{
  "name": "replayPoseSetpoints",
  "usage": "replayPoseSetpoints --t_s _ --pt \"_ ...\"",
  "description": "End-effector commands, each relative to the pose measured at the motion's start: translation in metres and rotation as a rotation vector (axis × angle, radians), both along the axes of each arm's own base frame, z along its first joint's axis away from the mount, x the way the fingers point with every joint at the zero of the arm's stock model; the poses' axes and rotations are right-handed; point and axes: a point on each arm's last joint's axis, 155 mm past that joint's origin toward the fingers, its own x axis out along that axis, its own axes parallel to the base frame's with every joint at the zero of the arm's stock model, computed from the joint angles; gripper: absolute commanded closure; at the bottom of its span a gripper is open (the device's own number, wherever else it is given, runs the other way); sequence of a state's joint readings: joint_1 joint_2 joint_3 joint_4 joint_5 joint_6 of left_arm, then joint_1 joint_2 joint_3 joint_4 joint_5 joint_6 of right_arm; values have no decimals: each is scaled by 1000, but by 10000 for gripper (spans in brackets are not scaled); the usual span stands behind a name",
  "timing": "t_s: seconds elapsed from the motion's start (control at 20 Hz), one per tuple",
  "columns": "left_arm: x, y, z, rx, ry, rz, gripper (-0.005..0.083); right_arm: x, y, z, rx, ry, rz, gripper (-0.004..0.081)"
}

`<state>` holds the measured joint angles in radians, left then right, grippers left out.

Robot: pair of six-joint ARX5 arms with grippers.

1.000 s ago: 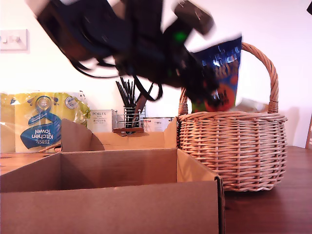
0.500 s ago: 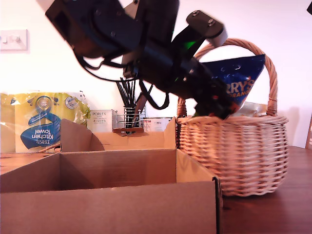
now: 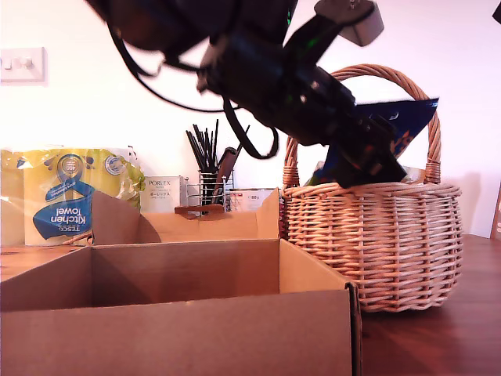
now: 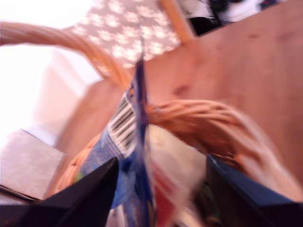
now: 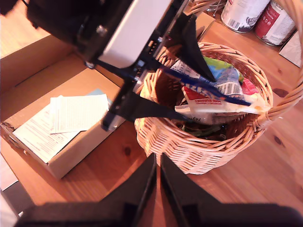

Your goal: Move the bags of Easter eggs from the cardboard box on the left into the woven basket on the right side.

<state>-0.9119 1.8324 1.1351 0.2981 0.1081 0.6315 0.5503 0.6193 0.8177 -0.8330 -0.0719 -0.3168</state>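
Over the woven basket (image 3: 372, 243) at the exterior view's right, my first tool (image 5: 177, 90) hangs with its jaws spread wide, the dark blue bag (image 5: 203, 87) lying between them; I cannot tell whether either jaw touches it. That bag (image 3: 395, 125) sits tilted under the arched handle (image 3: 383, 74), its lower end at the rim, above other bags (image 5: 213, 106) already inside. My second tool (image 5: 157, 189) hovers high above the wooden surface (image 5: 265, 179) beside the basket, jaws pressed together on nothing. Beside the basket, the cardboard box (image 3: 180, 313) fills the exterior view's lower left, and the second wrist view shows only sheets of paper (image 5: 61, 118) on its floor.
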Motion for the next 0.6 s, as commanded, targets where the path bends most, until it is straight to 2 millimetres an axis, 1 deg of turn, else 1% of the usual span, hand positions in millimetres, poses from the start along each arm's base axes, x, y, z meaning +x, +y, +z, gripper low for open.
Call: replayPoseSetpoints --t_s 0.0,0.15,0.3,0.4,0.45,0.5,0.55 --pt "-3 2 17 -14 -1 -6 213 0 1 3 7 -10 6 783" --pt "-15 7 34 -37 41 -21 213 0 1 3 7 -9 6 783" --pt "-27 16 47 -38 89 -25 213 0 1 3 8 -9 5 783" --pt "-36 26 54 -25 125 -23 246 1 1 4 15 -9 1 783" --pt "-41 33 56 -22 168 -8 303 2 2 6 25 -15 -3 783" --pt "-47 40 59 -6 182 -9 407 5 4 11 52 -26 -15 783" --pt "-54 48 62 -9 231 13 590 11 8 18 84 -42 -27 783"
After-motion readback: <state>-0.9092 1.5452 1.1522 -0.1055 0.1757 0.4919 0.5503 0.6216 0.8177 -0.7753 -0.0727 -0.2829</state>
